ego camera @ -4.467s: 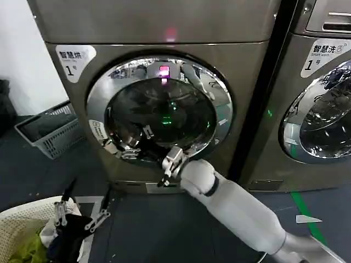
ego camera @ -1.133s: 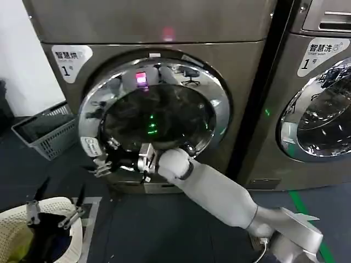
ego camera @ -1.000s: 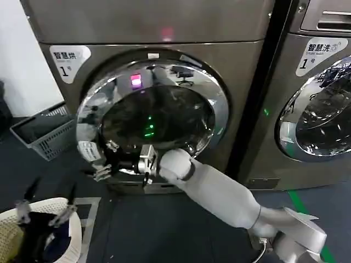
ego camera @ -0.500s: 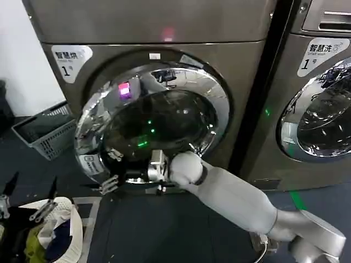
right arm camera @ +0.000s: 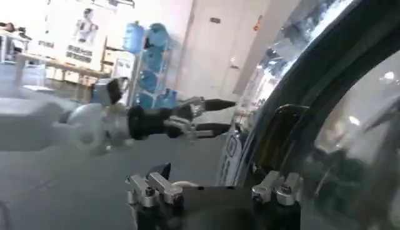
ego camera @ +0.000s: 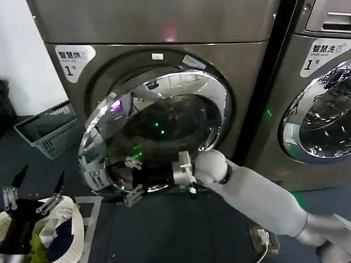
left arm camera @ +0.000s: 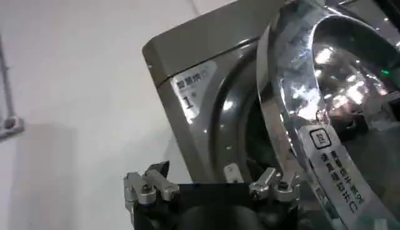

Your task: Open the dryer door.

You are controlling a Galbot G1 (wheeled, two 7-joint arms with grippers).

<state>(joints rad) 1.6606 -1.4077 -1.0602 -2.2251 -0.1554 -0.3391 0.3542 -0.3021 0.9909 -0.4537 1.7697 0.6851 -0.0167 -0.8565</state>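
Dark floor below; right gripper (ego camera: 133,178) spread open at the rim of the heavy, rigid dryer door (ego camera: 156,131); left gripper (ego camera: 30,198) open, idle low beside

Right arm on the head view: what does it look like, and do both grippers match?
The right arm is a smooth white-grey tube ending in a ball-shaped wrist and a metal coupling. The right gripper has a black body with silver metal fingers. The left gripper looks alike: black body, thin dark fingers, silver knuckle fittings. A white cable trails near the arm's base.
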